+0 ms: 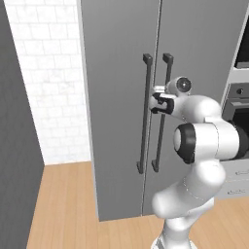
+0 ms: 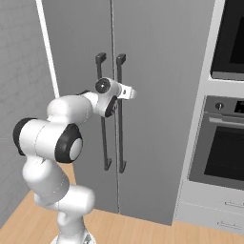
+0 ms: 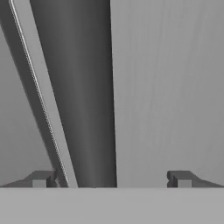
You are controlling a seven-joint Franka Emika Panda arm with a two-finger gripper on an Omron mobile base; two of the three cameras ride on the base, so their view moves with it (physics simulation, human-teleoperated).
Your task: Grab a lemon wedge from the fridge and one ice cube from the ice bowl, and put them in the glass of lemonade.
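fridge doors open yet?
No: in the left base view both doors of the fridge are shut flush, and the open gripper sits at the dark bar handles.

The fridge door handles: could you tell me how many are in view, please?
2: the left handle and the right handle, side by side flanking the fridge's centre seam.

Both fridge (image 1: 121,97) doors are shut, barring the inside. The open gripper (image 3: 111,179) sits at the right handle (image 3: 83,96), the bar between its fingertips (image 3: 181,178). The left handle (image 1: 144,112) stands just beside it. The oven (image 2: 224,147) flanks the fridge's right edge.
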